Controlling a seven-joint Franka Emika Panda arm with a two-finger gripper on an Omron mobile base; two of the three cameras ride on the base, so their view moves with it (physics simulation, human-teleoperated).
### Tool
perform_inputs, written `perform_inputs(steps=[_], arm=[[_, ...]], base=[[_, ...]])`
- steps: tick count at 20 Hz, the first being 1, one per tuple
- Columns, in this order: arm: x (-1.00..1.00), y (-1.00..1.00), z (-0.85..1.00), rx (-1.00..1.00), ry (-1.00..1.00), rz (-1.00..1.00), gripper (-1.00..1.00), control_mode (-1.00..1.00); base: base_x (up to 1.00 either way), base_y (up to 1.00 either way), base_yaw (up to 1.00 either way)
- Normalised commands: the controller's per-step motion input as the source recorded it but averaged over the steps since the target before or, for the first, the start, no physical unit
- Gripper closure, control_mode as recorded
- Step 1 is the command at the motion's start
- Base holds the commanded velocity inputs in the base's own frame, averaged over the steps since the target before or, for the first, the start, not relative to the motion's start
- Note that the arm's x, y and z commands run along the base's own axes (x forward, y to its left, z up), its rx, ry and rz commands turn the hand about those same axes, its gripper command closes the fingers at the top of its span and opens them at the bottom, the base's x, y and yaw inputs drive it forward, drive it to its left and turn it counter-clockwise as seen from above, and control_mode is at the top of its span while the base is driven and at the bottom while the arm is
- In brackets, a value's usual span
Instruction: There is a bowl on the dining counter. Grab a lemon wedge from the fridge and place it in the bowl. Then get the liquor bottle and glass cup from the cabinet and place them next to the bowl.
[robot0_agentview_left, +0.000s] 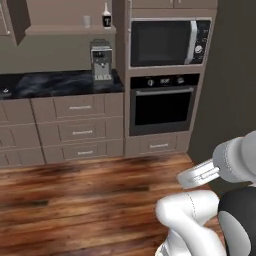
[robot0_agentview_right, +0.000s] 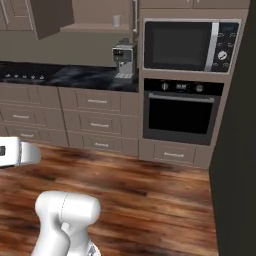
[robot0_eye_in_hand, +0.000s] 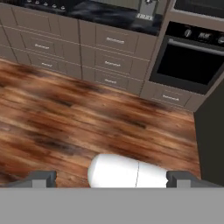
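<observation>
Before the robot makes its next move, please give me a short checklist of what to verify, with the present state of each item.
1. Gripper empty: ok; fingertips stand wide apart with nothing between them.
2. Liquor bottle located: ok; on the open shelf above the coffee machine.
3. Glass cup located: ok; on the same shelf, left of the bottle and apart from it.
4. Fridge door state: cannot tell.
5. Bowl and dining counter position: cannot tell.
6. Wooden floor ahead free for driving: ok.

Glossy wooden floor (robot0_agentview_left: 75, 200), dark marbled countertop (robot0_agentview_left: 55, 82), matt drawers (robot0_agentview_left: 80, 131).
</observation>
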Motion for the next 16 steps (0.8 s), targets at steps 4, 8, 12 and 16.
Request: perform_inputs(steps=[4, 8, 12, 16], arm=[[0.0, 0.0, 0.0, 0.0, 0.0, 0.0, -1.0, 1.0], [0.0, 0.0, 0.0, 0.0, 0.0, 0.0, -1.0, 1.0], [0.0, 0.0, 0.0, 0.0, 0.0, 0.0, -1.0, 1.0], [0.0, 0.0, 0.0, 0.0, 0.0, 0.0, -1.0, 1.0]], base=[[1.0, 0.13, -0.07], [1.0, 0.41, -0.03], [1.0, 0.55, -0.03], [1.0, 0.62, -0.06]])
